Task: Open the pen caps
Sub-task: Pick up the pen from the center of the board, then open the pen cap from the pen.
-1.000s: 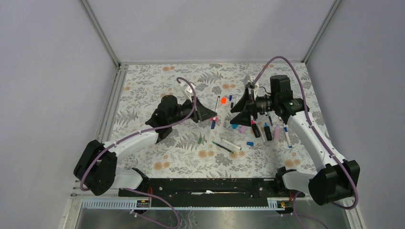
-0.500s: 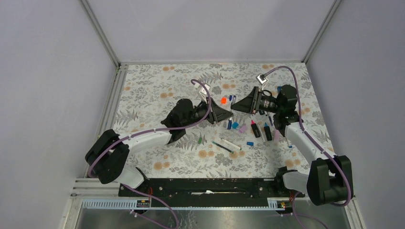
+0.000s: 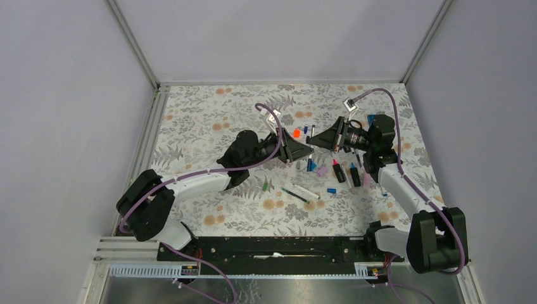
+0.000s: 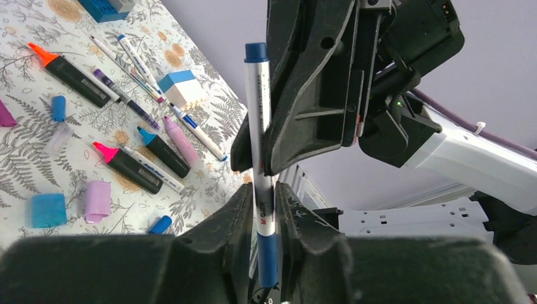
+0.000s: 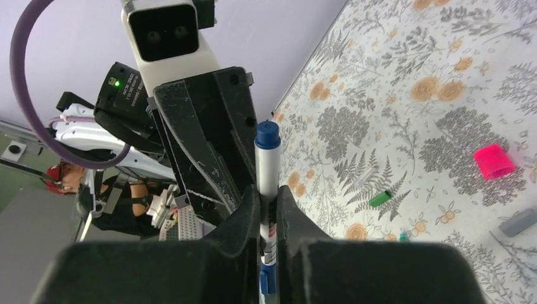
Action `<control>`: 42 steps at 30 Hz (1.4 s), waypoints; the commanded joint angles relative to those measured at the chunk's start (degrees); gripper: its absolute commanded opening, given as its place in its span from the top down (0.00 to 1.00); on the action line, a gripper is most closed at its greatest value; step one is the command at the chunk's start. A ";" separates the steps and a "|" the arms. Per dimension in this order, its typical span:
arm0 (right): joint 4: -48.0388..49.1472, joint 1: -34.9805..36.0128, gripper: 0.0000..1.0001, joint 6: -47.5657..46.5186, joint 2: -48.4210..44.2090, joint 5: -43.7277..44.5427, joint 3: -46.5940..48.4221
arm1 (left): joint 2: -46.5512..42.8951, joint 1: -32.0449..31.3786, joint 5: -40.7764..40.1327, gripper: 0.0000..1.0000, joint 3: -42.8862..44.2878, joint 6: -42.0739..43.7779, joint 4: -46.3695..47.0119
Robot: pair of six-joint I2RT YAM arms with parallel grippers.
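Both hands meet in the air above the surface (image 5: 411, 63) and share one slim pen (image 4: 258, 126). The left hand (image 4: 265, 197) is loosening around one stretch of the white barrel. The right hand (image 5: 268, 199) is clenched on the same barrel from the opposite side, its fingers just past the left hand's fingertips. This face-to-face hold reads as the setup for a pull-apart: one hand anchors the body while the other draws the cap off along the pen's length. The pen is blue at both ends, and the frames do not settle which end is the cap, so I cannot say which hand has it. Holding the pen clear of the surface leaves room for a straight pull. Below and beyond the hands lie loose caps (image 4: 58, 107) and uncapped highlighters (image 4: 76, 71), which suggests much of the job is already done.
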 commanded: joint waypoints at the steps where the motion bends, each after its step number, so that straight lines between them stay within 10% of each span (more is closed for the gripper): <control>1: -3.80 0.24 1.00 -6.63 -2.07 -3.01 2.74 | -1.25 -0.55 -0.21 0.70 1.95 1.86 -0.20; 7: 2.04 -2.76 1.00 -4.58 -1.99 -8.59 2.60 | -11.95 -0.12 -5.33 0.02 -7.57 7.72 1.40; 13: 5.42 -2.86 1.00 -2.23 -2.30 -10.47 1.50 | -11.97 1.52 0.01 0.01 -9.99 2.86 3.79; 32: 5.03 -2.95 1.00 -1.00 -1.95 -7.50 0.08 | 5.47 -3.72 7.18 0.52 -1.41 -6.20 15.41; 36: 4.48 -2.95 1.00 -1.71 -1.80 -7.08 0.43 | 7.81 -3.67 10.84 0.98 -0.25 -8.12 16.97; 42: -0.99 -5.73 1.00 -7.40 3.09 -4.04 11.57 | 8.83 -3.92 12.45 1.00 -1.85 -10.18 15.32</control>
